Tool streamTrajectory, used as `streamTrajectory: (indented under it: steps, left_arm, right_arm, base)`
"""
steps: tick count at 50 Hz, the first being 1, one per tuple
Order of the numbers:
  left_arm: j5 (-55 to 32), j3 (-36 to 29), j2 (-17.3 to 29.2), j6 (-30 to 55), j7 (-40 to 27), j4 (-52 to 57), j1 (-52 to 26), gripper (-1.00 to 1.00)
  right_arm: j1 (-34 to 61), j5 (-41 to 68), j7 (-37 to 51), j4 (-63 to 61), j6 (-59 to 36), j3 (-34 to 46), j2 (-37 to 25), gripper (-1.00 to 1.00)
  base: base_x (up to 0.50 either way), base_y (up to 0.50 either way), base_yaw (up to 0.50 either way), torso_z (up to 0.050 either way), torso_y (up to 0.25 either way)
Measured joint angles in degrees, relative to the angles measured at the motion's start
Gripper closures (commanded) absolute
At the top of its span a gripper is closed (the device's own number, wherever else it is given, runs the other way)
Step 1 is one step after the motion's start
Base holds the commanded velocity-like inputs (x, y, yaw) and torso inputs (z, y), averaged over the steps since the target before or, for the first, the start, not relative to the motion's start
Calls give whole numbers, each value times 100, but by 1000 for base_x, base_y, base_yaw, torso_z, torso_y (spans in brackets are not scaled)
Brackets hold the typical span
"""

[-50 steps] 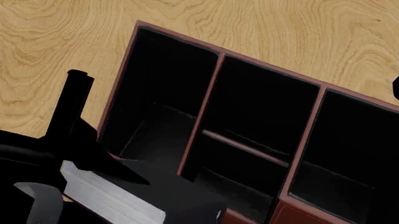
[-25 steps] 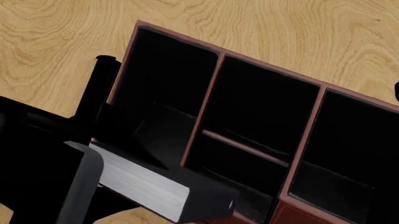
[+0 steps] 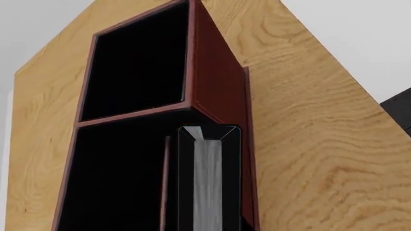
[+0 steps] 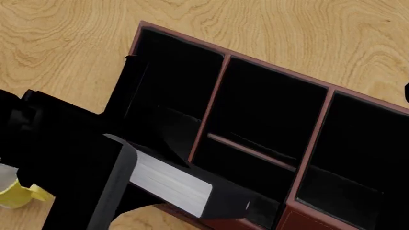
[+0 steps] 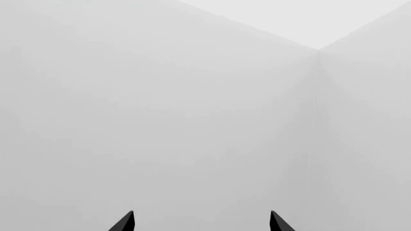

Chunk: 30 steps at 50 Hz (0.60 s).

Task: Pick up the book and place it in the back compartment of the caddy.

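Note:
The dark red-brown caddy (image 4: 214,100) fills most of the head view, showing a long left cell, a split middle column and a right cell. The back compartment (image 4: 246,175) is the shorter, nearer half of that middle column. My left gripper (image 4: 124,172) is shut on the black book (image 4: 172,184), whose white page edges show. The book hangs tilted over the caddy's near-left corner, its free end close to the back compartment. In the left wrist view the book (image 3: 207,183) points along a caddy wall (image 3: 215,91). My right gripper (image 5: 201,222) is open, facing blank grey.
A yellow-and-white mug (image 4: 16,194) stands on the wooden table (image 4: 64,38) at the lower left, partly behind my left arm. A low divider (image 4: 252,152) splits the middle column. A small black part (image 4: 405,91) shows at the right edge.
My left arm has carried the book to the right and farther over the caddy's near-left corner. The mug has come into sight at the lower left.

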<state>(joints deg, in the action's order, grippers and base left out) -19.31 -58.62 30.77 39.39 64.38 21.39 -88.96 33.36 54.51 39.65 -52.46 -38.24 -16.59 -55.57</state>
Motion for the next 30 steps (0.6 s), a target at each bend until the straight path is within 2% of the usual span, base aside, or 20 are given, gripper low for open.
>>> streamTrajectory:
  steps: [30]
  left_arm:
    - [341, -257, -622, -858, 26, -1176, 34, 100]
  right_arm:
    - [-146, -68, -32, 51, 96, -30, -3, -100]
  base:
    - [0, 0, 0, 0, 1]
